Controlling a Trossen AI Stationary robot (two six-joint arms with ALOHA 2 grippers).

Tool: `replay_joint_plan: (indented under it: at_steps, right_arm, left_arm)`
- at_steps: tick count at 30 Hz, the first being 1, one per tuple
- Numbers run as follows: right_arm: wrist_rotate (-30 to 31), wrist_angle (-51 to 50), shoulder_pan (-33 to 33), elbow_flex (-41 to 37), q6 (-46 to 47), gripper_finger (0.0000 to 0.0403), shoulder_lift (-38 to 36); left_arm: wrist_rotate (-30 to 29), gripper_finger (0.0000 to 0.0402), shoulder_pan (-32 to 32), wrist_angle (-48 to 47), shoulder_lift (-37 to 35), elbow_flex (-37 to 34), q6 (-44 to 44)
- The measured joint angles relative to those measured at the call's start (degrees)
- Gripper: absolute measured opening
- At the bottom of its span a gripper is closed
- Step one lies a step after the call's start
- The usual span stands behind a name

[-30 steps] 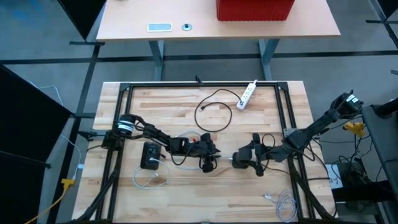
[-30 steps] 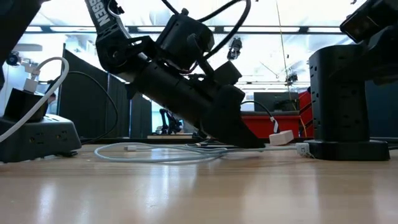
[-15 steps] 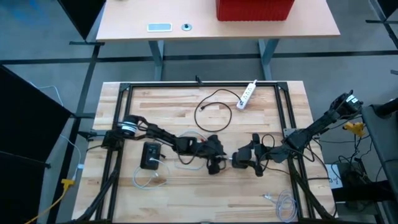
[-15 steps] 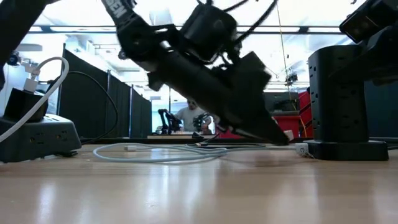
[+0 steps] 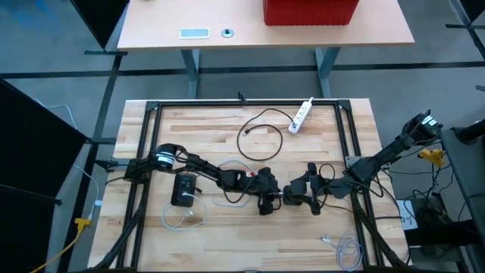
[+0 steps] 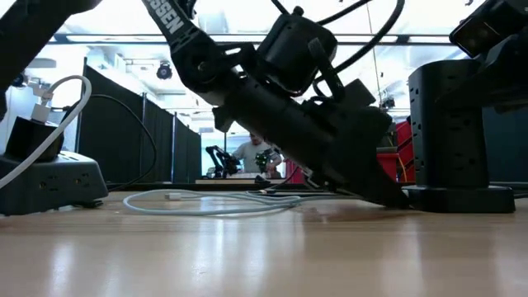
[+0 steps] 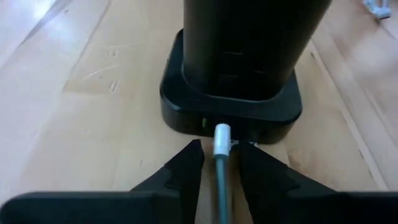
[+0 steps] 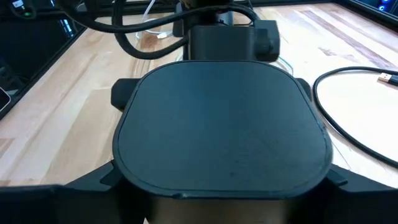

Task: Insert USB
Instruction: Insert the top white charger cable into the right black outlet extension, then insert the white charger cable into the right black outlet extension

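A black tower (image 5: 309, 189) with a wider base (image 7: 231, 118) stands upright on the wooden table, right of the middle. My right gripper (image 8: 224, 182) is shut on it. My left gripper (image 7: 219, 149) is low over the table just left of the base, shut on a white USB cable. The cable's silver-tipped plug (image 7: 221, 133) sticks out ahead of the fingers. Its tip stands at the base's side wall; whether it is in a port I cannot tell. In the low view my left gripper (image 6: 388, 191) slants down toward the base (image 6: 458, 198). My left gripper pinches the white cable just behind its plug (image 7: 220, 163) between its two fingers. The fingers slant down from the table's left side and lie along the cable. The plug points at the tower's base, just above the table. My right gripper has the tower's upper part (image 8: 224, 124) between its two fingers (image 8: 93, 180), one on each side. The fingers come from the table's right side, slanting a little down. The tower stands upright with its base on the table.
A black power box (image 5: 183, 189) with a white cable lies at the left. A black cable loop (image 5: 261, 136) and a white power strip (image 5: 301, 114) lie toward the far edge. A white cable coil (image 5: 345, 246) lies near the front right. A black frame (image 5: 250, 104) borders the table.
My left gripper has moved toward the table's right edge, low over the table, up to the tower's base. It has carried the cable's plug end along, and the cable trails behind it.
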Motion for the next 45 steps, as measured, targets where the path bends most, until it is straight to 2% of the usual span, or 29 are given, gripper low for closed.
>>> replay_joint_plan:
  at_steps: [5, 8, 17, 22, 25, 31, 37, 43, 45]
  right_arm:
    - [-0.1, 0.0, 0.0, 0.0, 0.1, 0.0264, 0.0]
    - [-0.2, 0.0, 0.0, 0.0, -0.1, 0.0264, 0.0]
    - [-0.4, 0.5, 0.0, 0.0, 0.2, 0.0264, 0.1]
    - [-0.4, 0.6, 0.0, 0.0, 1.1, 0.0264, 0.7]
    - [-0.5, 0.1, 0.1, 0.1, 1.4, 0.0264, 0.9]
    - [-1.6, -0.6, 0.2, 0.0, 1.7, 0.0264, 1.0]
    - [-1.7, -0.7, 0.2, 0.0, 1.7, 0.0264, 1.0]
    - [-1.2, -0.7, 0.3, 0.0, 1.9, 0.0264, 1.0]
    - [-1.2, -0.7, 0.3, 0.0, 2.0, 0.0264, 1.0]
  left_arm:
    - [-0.3, 0.0017, 0.0, -0.3, 0.0, 0.1, 1.4]
    - [-0.3, 0.0016, 0.0, 0.0, 0.1, 0.3, 1.7]
    - [0.9, 0.0016, 0.3, -0.7, 4.5, 6.6, 4.1]
    - [-0.3, 0.0016, 0.3, -0.3, 4.3, 6.6, 4.0]
    - [-1.1, 0.0038, 0.3, -2.8, 3.0, 6.2, 3.8]
    - [-2.4, 0.0116, 0.3, -11.6, 0.2, 6.0, 4.0]
    - [-6.1, 0.0168, -0.4, -18.4, -6.2, 3.7, 6.4]
    - [-7.8, 0.0167, -5.1, -6.9, -11.0, -1.7, 10.7]
    - [-5.8, 0.016, -7.0, -1.3, -11.0, -3.3, 12.7]
